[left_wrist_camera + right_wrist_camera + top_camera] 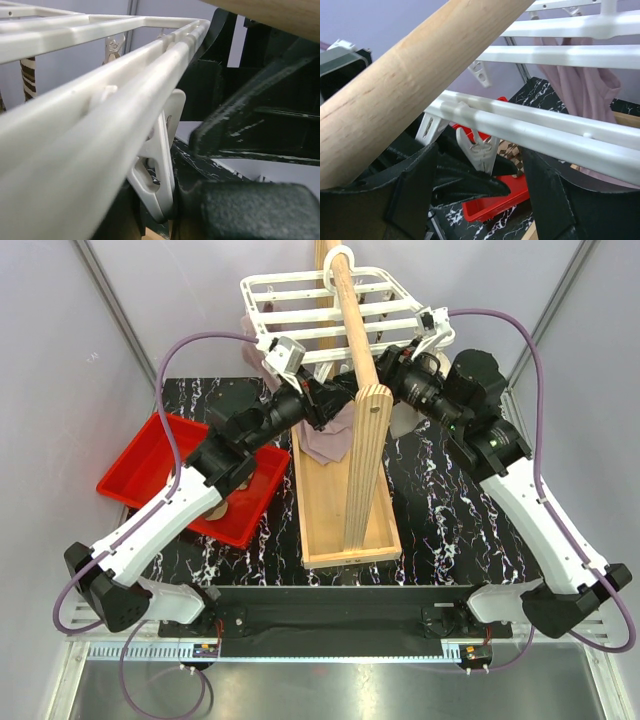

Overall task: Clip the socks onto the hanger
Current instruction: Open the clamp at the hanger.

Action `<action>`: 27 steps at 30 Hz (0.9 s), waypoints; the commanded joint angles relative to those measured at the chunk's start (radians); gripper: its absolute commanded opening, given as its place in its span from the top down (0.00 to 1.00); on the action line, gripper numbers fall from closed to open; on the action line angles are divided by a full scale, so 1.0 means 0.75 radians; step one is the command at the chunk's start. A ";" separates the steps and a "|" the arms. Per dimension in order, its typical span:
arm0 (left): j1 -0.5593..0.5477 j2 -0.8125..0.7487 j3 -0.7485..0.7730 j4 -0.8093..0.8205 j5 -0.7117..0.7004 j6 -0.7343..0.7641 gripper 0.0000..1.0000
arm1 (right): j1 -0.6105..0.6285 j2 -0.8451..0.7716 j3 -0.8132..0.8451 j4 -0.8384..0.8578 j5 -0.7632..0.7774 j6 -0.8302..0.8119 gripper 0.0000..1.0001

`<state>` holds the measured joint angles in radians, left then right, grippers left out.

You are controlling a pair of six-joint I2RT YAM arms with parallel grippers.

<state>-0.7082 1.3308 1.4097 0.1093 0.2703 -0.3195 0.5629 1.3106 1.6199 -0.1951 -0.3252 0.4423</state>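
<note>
Got the left tool [152, 220] narrowed right down on a clip peg [159, 160] under the hanger [560, 54], looks like pinching it open so a sock can go in. Bit blurry there though. Seeing the right tool [485, 192] spread wide, carrying nothing, parked just beside that same peg below the wooden pole [350, 320], probably waiting to feed fabric. Spotted one mauve sock [580, 90] hanging off the hanger close by. Also got a checkered sock [511, 149] down in the red bin [140, 465], left side of the worktop [440, 510], not pegged yet.
</note>
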 commanded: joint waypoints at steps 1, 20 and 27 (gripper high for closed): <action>-0.031 0.003 0.065 -0.058 -0.125 0.129 1.00 | 0.014 0.032 0.092 -0.024 0.088 -0.062 0.27; -0.080 0.028 0.055 -0.074 -0.193 0.181 1.00 | 0.017 0.071 0.045 0.186 0.090 -0.054 0.51; -0.082 0.013 0.045 -0.084 -0.223 0.176 0.66 | 0.017 0.110 0.092 0.113 0.106 -0.052 1.00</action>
<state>-0.7601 1.3361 1.4292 0.0868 0.1188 -0.2058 0.5713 1.3674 1.6512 -0.1383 -0.2741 0.3996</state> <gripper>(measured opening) 0.282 0.091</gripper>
